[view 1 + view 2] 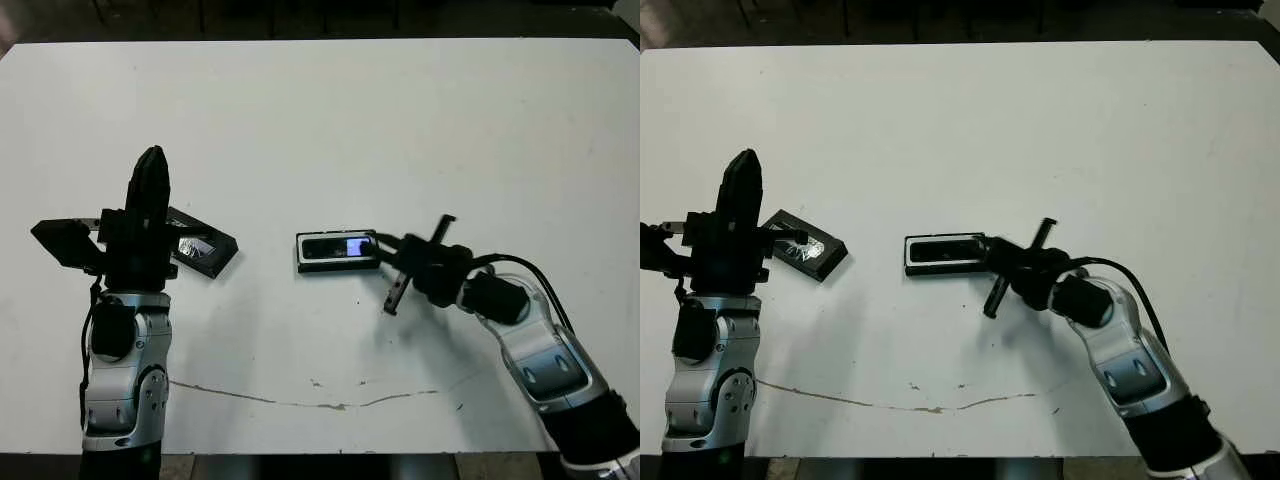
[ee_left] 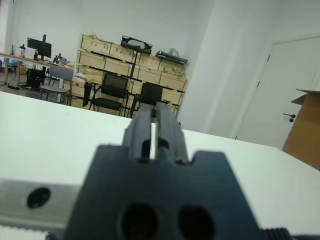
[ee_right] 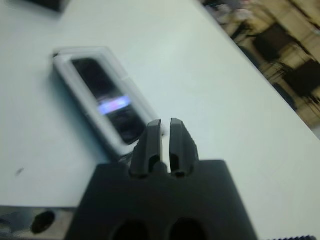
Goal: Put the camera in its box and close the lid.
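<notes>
The camera (image 1: pixel 337 247) is already lying inside the box (image 1: pixel 338 264) at frame centre, while the lid (image 1: pixel 203 251) is still sitting apart at left on the worktop (image 1: pixel 350 120), both grippers' jaws closed and empty.

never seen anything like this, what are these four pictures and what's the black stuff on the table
This is a two-armed humanoid robot working at a white table. The two wide pictures come from a stereo camera on its head, looking down; both show the same scene. The other two come from cameras on its wrists, looking along each claw's two black fingers.

The left claw points up and away over the table, fingers together, holding nothing. The right claw sits at the end of a small white-lined box, fingers also together and empty.

Inside that box lies the camera, a slim black bar with a glossy bluish face. The box's separate black lid lies on the table beside the left arm, so the box is not yet closed.
</notes>
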`<state>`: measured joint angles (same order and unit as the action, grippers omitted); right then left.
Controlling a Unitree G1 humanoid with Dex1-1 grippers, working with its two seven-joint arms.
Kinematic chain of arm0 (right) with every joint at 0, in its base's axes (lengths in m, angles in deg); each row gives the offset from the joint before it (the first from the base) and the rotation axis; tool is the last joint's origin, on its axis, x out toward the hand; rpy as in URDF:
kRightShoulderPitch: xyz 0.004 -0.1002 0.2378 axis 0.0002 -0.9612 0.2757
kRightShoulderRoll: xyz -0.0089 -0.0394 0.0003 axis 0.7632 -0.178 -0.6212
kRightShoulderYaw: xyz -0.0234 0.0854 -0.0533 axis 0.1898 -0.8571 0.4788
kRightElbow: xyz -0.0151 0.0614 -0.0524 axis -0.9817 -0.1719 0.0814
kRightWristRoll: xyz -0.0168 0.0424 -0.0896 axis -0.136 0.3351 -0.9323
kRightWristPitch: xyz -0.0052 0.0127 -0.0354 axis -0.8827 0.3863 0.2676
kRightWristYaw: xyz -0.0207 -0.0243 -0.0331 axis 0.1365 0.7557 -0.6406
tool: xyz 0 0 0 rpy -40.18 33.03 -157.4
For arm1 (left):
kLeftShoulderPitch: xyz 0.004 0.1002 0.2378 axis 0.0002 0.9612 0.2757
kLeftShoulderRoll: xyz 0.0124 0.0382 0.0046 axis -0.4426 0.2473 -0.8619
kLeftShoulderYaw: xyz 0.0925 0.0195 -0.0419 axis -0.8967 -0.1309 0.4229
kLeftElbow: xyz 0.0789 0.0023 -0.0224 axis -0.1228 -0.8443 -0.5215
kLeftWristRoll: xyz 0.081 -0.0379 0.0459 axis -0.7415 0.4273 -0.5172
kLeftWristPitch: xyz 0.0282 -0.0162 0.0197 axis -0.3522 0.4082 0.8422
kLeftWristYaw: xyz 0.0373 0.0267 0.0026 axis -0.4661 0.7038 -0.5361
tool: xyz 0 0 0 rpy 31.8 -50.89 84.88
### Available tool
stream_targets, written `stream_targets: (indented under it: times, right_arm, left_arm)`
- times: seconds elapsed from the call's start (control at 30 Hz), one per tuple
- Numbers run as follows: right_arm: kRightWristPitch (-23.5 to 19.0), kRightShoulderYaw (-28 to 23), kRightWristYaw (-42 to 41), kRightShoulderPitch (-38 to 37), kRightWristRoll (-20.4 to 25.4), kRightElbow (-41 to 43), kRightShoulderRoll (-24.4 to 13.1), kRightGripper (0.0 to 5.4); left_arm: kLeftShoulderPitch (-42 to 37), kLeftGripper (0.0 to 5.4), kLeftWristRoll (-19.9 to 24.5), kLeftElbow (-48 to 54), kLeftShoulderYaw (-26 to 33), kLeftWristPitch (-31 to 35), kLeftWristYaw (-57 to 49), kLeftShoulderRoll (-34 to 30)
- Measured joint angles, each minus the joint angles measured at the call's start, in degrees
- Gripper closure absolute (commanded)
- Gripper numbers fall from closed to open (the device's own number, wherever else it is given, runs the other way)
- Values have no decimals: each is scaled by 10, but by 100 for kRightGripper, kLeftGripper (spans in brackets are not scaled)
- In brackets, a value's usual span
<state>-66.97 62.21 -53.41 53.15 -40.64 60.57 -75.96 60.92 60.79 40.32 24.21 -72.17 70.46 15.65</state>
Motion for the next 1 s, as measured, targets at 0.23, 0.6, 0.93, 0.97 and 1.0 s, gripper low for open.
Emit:
stream_targets:
  times: [0.23,0.6,0.93,0.97,1.0]
  right_arm:
    - [-12,-90,50,9,79,57,33,539]
    - [-18,-152,65,30,124,84,27,539]
    - [20,-163,64,39,132,54,18,539]
    - [25,-163,64,39,132,53,18,539]
    - [27,-164,65,39,132,53,18,539]
  left_arm:
    - [-70,540,-72,7,2,7,12,-71]
    - [-383,540,-128,-106,-140,224,389,-386]
    - [-623,540,-307,-468,-398,227,629,-301]
    - [-629,540,-318,-494,-410,222,641,-290]
    - [-632,540,-329,-513,-418,217,649,-280]
